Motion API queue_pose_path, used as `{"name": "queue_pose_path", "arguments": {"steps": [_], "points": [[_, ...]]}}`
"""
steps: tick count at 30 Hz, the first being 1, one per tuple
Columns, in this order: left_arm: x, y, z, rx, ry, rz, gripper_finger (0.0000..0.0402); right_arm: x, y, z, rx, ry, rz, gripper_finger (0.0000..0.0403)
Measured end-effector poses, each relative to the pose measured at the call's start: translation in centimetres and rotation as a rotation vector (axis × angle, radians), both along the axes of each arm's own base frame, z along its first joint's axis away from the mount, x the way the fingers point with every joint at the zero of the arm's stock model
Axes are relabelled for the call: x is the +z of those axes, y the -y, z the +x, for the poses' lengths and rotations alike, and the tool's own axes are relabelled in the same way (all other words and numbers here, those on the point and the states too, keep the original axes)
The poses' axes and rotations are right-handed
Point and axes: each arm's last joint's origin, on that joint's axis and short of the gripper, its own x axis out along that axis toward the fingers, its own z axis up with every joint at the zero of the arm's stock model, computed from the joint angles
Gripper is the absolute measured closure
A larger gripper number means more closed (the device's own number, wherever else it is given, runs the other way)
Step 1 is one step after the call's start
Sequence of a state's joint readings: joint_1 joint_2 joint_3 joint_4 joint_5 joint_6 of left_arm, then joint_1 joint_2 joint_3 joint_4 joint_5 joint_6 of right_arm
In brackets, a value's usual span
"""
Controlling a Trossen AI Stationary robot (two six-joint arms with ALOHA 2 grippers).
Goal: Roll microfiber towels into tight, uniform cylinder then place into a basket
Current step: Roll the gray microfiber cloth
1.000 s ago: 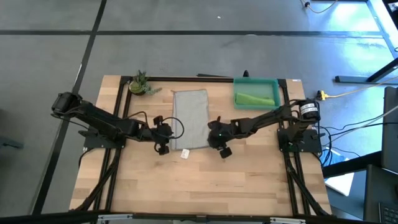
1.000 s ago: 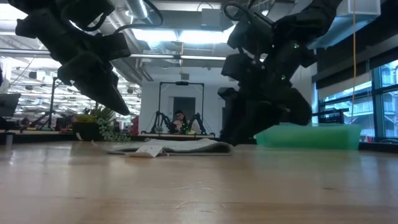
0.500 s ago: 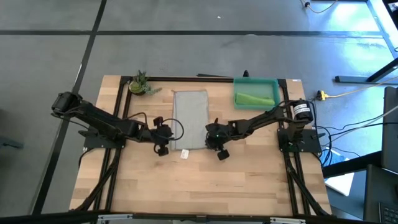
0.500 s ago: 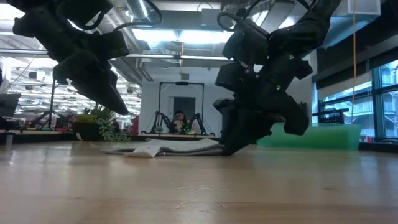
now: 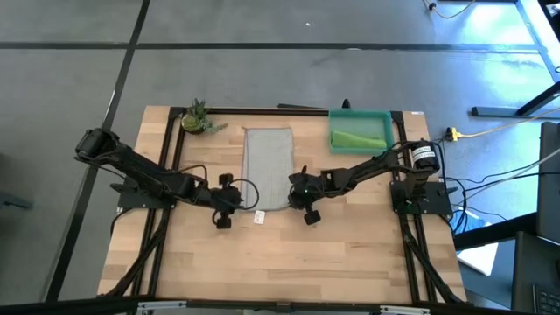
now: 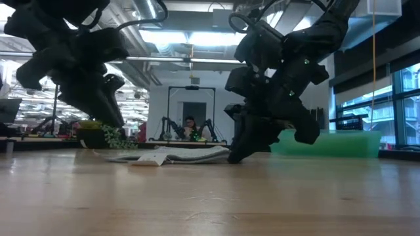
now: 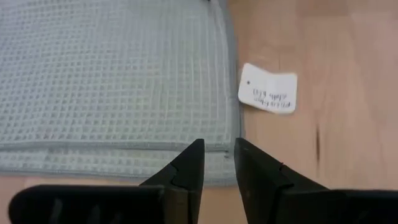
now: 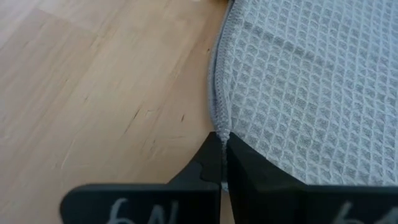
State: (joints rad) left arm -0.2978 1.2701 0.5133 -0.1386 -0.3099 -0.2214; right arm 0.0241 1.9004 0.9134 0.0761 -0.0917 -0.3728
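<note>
step: pinch near corners of grey towel [image 5: 268, 166], flat mid-worktop | right tool [image 8: 222, 163] clamped on its corner hem | left tool [image 7: 217, 163] slightly agape at the other corner, ungripped | green towel [image 5: 360, 138] in basket [image 5: 360, 114] | next: left closes, both roll evenly

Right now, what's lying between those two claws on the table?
The grey towel's near edge and its white tag, seen from the high view, between left gripper and right gripper.
</note>
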Motion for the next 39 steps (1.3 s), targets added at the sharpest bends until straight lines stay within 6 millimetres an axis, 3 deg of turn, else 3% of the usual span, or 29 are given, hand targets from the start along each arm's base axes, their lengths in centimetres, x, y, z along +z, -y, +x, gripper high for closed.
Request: {"name": "queue_pose_path", "arguments": {"steps": [8,15,30,39], "points": [[-1.8,0.7,0.2,-0.184,-0.115,0.102,0.0317,0.0,0.1,0.1,-0.011,0.017,0.0,0.0395],[-3.1,0.8,0.4,-0.209,-0.176,0.141,0.0317,0.1,0.1,0.2,-0.032,0.019,0.015,0.0395],[-3.2,0.9,0.4,-0.235,-0.185,0.108,0.0317,0.1,0.1,0.2,-0.034,0.02,0.018,0.0395],[-4.3,1.0,0.7,-0.22,-0.224,0.14,0.0318,0.1,0.1,0.2,-0.034,0.021,0.021,0.0395]]}}
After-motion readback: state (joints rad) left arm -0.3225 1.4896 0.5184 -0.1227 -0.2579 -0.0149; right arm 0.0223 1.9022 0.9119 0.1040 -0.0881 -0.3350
